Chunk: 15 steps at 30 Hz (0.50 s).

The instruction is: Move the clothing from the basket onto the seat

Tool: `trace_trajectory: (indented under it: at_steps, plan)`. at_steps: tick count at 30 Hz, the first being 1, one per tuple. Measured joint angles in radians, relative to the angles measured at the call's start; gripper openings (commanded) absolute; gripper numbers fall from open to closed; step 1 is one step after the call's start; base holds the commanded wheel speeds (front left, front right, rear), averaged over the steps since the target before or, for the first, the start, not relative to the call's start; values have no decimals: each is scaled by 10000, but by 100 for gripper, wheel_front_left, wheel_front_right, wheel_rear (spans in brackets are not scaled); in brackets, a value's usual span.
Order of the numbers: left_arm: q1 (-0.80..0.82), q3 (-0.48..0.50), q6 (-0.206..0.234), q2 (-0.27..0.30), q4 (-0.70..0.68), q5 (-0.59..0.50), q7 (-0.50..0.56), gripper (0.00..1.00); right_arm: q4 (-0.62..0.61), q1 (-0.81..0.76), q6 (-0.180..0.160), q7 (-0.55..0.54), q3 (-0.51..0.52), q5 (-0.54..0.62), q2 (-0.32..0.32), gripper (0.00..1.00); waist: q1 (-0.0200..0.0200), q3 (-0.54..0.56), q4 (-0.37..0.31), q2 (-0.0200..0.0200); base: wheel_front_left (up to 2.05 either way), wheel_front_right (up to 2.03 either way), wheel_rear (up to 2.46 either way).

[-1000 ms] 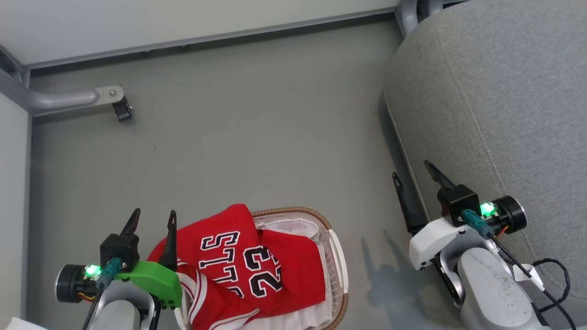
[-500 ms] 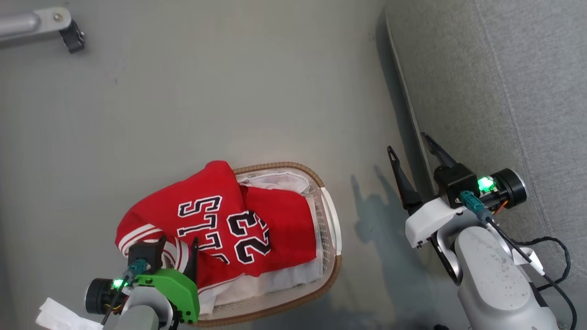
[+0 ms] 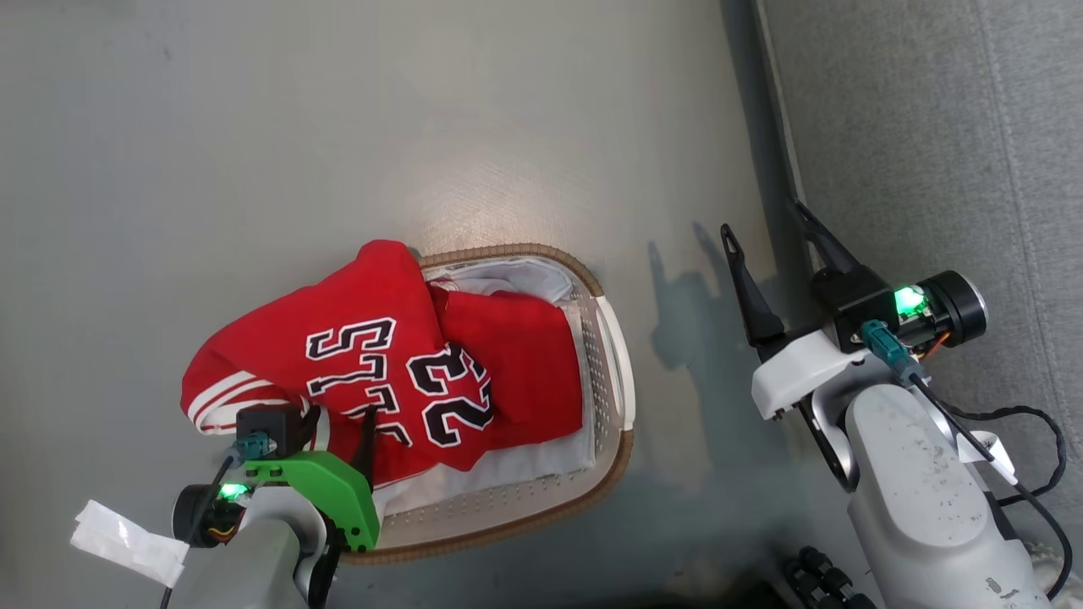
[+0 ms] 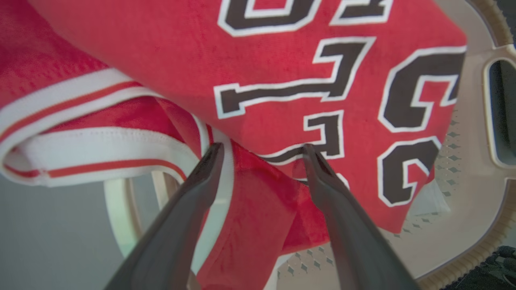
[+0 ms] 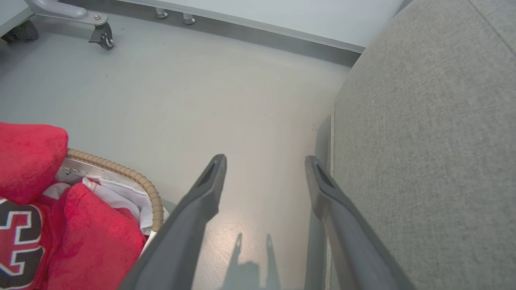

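My head has tipped down since a second ago, so the wall strip and the caster frame have left the head view. My left fingers (image 4: 322,181) have come down from beside the basket (image 3: 525,249) to the near end of the clothing (image 3: 381,355). They are spread, with a red fold and the white striped trim lying between the tips. Whether the tips press into the cloth I cannot tell, but nothing is pinched.

The clothing is heaped in the basket, the lettered red jersey on top and spilling over the rim on my left side, its striped hem hanging outside. A plain white liner (image 3: 516,275) shows at the far end and along the near edge under the red.

The basket stands on a smooth grey floor (image 3: 338,127) with a pale patch of glare just beyond the rim. My right fingers (image 5: 326,193) are spread too, holding nothing, hanging over the floor between the basket and the seat (image 3: 931,169) and casting a shadow there. The seat is a grey woven cushion filling my right side, its rounded edge just beside those fingers.

In the right wrist view the floor runs back to a pale wall (image 5: 282,16) with a dark base strip, and a black caster (image 5: 104,38) on a grey metal leg stands at the far left.
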<state>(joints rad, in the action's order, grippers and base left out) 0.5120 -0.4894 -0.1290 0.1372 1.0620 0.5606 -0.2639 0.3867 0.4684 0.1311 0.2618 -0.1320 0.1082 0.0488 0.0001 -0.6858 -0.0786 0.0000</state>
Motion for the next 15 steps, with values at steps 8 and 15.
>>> trace_trajectory:
  at_steps: [8, 15]
  plan:
    - [460, -1197, 0, 203, -541, 2219, 0, 100, -173, 125, 0, 0, 17, -19, 2, 100, 0, -629, 33, 0, 0, 0, 0]
    - [872, -2140, 0, 727, -991, 3398, 0, 100, -286, 131, 0, 0, 38, -79, 4, 100, 0, -998, 12, 0, 0, 0, 0]
